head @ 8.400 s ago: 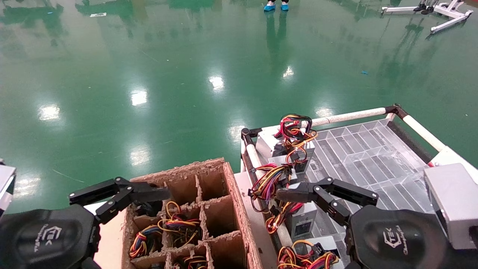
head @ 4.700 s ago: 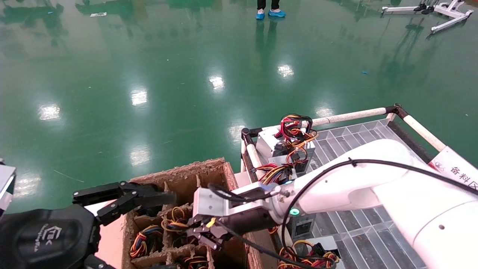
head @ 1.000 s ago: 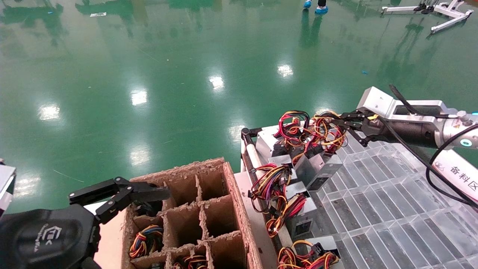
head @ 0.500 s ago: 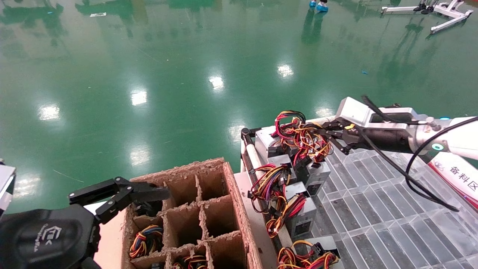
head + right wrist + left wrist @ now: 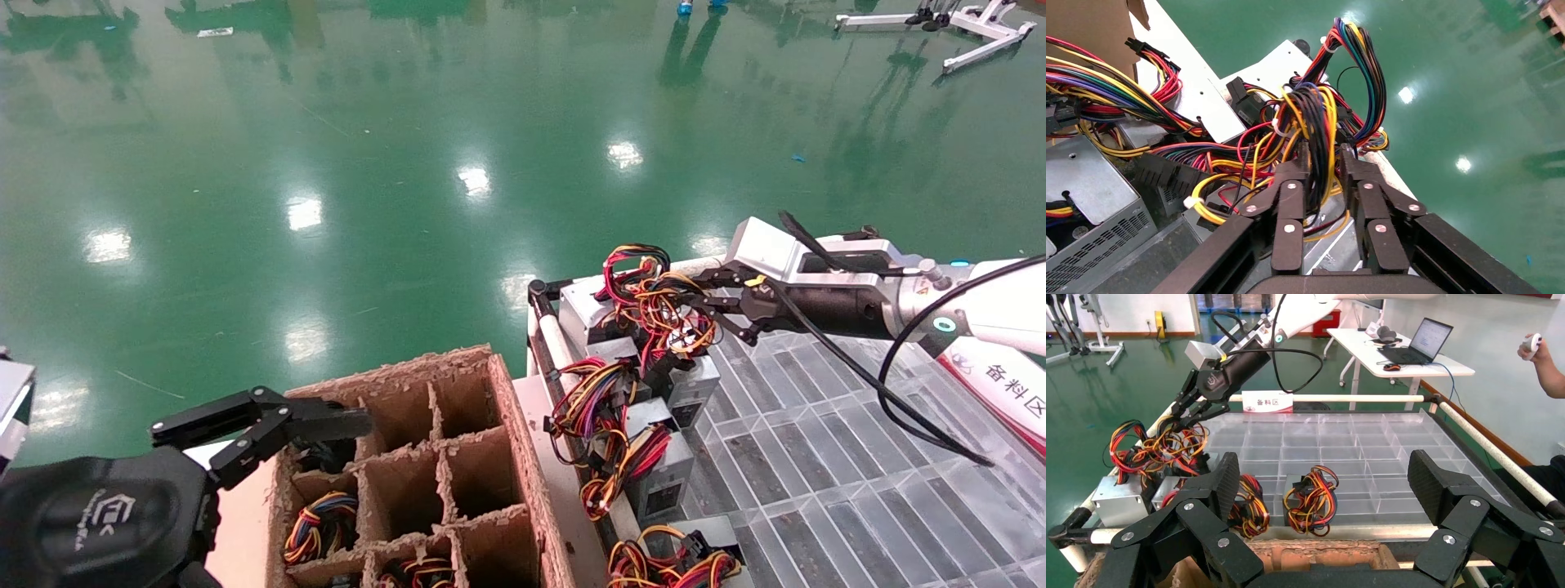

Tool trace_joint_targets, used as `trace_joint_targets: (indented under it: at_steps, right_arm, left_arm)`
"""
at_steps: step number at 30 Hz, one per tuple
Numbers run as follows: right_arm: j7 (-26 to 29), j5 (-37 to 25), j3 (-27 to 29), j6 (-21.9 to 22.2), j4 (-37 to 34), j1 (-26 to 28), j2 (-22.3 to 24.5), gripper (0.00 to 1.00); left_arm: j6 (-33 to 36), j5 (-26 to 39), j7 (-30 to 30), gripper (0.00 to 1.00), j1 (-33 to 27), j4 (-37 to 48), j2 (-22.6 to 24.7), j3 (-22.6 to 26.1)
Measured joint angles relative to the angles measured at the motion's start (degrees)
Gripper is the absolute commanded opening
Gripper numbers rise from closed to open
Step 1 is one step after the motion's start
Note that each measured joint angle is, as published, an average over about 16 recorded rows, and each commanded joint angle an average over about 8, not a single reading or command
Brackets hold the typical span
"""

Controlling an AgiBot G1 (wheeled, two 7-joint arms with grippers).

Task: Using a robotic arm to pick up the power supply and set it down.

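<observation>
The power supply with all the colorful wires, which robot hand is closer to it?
Right. The right gripper is clamped on the power supply's wires over the clear tray. The left gripper sits far off by the cardboard box.

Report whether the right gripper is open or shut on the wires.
Shut: the black right gripper pinches the red, yellow and black wire bundle of the grey power supply between its fingers.

floor point(image 5: 327, 122): glossy | box point(image 5: 458, 457): rough cardboard | tray point(image 5: 817, 457): clear plastic
</observation>
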Motion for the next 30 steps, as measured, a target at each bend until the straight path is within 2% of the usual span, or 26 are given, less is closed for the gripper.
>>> trace_joint_targets:
  at_steps: [30]
  right_arm:
    - [4.6,0.1,0.1,-5.5,-1.1,5.0,1.8,1.0]
  left_arm:
    - [0.0,0.0,0.0,1.0,0.0,0.0,0.0,0.0]
